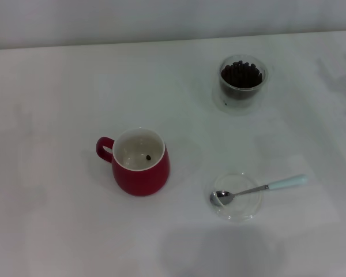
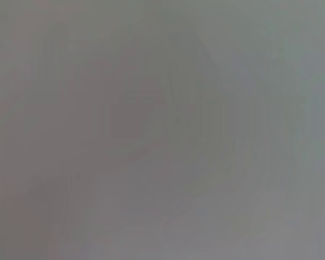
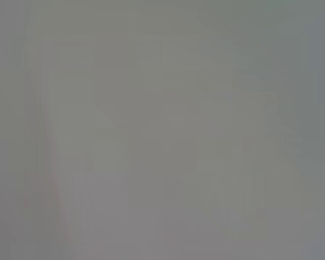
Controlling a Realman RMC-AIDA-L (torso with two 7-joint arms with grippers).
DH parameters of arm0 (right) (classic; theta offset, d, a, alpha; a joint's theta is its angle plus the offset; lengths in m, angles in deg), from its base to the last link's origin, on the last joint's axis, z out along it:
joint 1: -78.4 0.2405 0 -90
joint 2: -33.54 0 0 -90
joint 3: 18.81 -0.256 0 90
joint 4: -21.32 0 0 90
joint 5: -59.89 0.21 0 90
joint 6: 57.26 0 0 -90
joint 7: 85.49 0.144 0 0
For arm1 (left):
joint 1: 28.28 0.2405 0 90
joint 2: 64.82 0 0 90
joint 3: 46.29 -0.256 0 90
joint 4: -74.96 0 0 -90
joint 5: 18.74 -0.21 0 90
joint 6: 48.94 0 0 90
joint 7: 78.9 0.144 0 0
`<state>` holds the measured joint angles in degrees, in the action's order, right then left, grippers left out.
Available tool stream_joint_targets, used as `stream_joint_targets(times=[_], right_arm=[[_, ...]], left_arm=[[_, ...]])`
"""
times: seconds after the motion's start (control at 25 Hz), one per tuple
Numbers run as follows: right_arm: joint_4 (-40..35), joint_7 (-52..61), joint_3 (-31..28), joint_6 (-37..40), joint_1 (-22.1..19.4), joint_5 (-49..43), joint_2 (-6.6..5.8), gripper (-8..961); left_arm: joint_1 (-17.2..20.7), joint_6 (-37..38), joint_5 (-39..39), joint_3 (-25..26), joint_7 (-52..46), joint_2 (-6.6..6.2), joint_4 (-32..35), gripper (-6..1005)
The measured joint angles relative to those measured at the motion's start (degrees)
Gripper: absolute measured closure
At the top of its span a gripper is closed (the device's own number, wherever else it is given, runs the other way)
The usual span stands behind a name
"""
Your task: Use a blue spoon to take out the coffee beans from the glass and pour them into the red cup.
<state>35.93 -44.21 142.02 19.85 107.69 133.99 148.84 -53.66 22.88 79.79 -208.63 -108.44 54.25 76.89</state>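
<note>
One glossy bean inside pot-bellied red cup point(image 1: 139, 167) (neither gripper's state can be told).

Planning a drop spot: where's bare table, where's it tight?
Free: the whole stretch of the table left of the red cup, and the gap between cup and glass. Tight: around the clear dish holding the blue spoon.

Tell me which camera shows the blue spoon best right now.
The head view: the blue spoon lies whole, bowl in a shallow clear dish, handle out on the table. Both wrist views show none of it.
</note>
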Motion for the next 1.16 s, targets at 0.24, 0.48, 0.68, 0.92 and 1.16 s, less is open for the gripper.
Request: stream_joint_targets(times=[0.24, 0.48, 0.68, 0.92, 1.16], right_arm=[[-8.46, -22.92, -5.54, -7.33, 1.15, 8.43, -0.11, 138], [-9.44, -27.69, -6.99, -9.46, 2.99, 9.04, -0.2, 138], [-9.88, -31.2, -7.02, -10.79, 3.48, 9.09, -0.21, 138], [-10.17, -31.65, -7.02, -12.18, 4.41, 9.04, -0.22, 138], [-10.16, -32.56, -7.8, -12.25, 4.63, 9.19, -0.22, 138]], left_arm=[[0.36, -0.04, -0.34, -0.48, 0.24, 0.0, 0.81, 287], [0.1, -1.48, -2.75, -0.56, 0.53, 0.02, 0.5, 285], [0.35, -1.29, -2.85, -0.56, 6.91, 0.22, 1.69, 283], [0.21, -1.4, -2.93, -0.64, 14.03, 0.3, 3.52, 280], [0.15, -1.52, -2.99, -0.54, 13.67, 0.28, 6.09, 279]])
